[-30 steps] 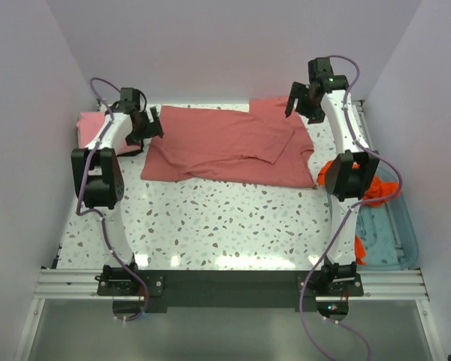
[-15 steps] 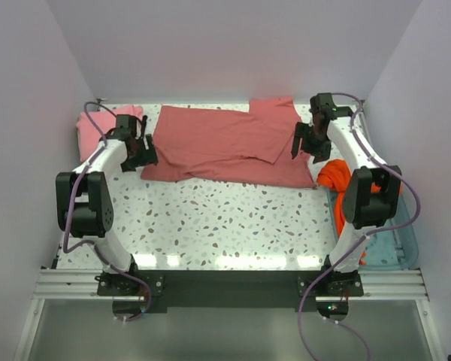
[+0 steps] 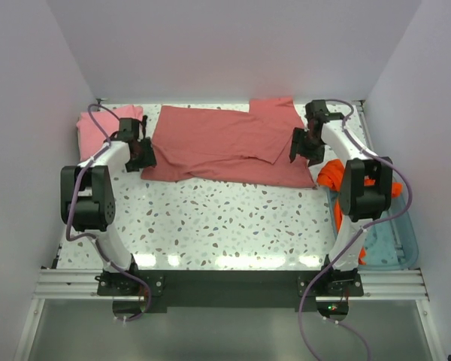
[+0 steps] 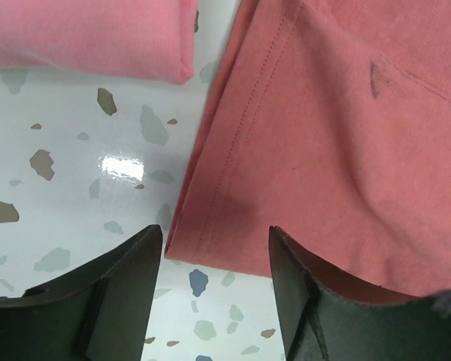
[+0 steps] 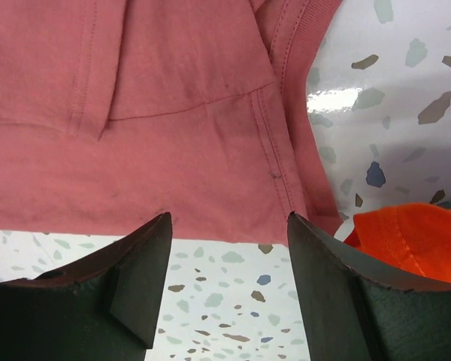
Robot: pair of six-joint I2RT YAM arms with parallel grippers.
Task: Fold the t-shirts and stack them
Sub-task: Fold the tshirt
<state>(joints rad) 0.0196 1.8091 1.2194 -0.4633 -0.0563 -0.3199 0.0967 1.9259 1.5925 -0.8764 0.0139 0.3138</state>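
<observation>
The dusty rose-red t-shirt point(image 3: 225, 144) lies spread flat at the back of the table, one sleeve folded in. My left gripper point(image 3: 143, 154) is open and empty over its left near corner point(image 4: 203, 233). My right gripper point(image 3: 301, 147) is open and empty over its right near edge point(image 5: 210, 180). The lighter pink t-shirt point(image 3: 98, 124) lies folded at the back left and shows in the left wrist view point(image 4: 90, 37). The bright orange t-shirt point(image 3: 346, 184) hangs bunched over the tray's rim at the right and shows in the right wrist view point(image 5: 413, 241).
A pale blue see-through plastic tray point(image 3: 395, 241) stands at the right edge of the speckled table point(image 3: 225, 218). White walls close in the back and both sides.
Both grippers have come down and forward from above the back of the shirt to its near corners, the left at the left corner and the right at the right edge.
</observation>
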